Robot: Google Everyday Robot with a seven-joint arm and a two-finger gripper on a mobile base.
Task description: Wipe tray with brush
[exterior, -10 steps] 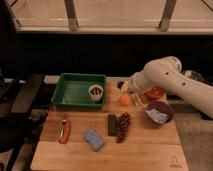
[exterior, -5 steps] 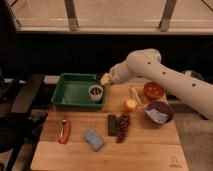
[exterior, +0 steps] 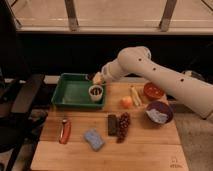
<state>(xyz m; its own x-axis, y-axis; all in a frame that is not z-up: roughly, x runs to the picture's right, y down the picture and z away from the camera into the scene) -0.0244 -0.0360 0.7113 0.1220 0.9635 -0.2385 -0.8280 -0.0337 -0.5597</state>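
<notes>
Tray (exterior: 70, 94), green with raised sides, sits at the back left of the wooden table (exterior: 150, 147). A small cup (exterior: 95, 92) with dark contents stands in its front right corner. Over the tray's back right corner hangs the gripper (exterior: 96, 78), fingers drawn together on a slim pale stub that looks like the brush (exterior: 89, 77), though little of it shows. The white arm (exterior: 160, 77) reaches in from the right.

Just right of the tray lie an orange fruit (exterior: 127, 101) and a pale yellow piece (exterior: 135, 94), then a red bowl (exterior: 153, 91) and a purple bowl (exterior: 159, 112). Nearer the front are a red-handled tool (exterior: 64, 131), a blue sponge (exterior: 93, 139), a flat black block (exterior: 112, 125) and a dark cluster (exterior: 123, 127) touching it.
</notes>
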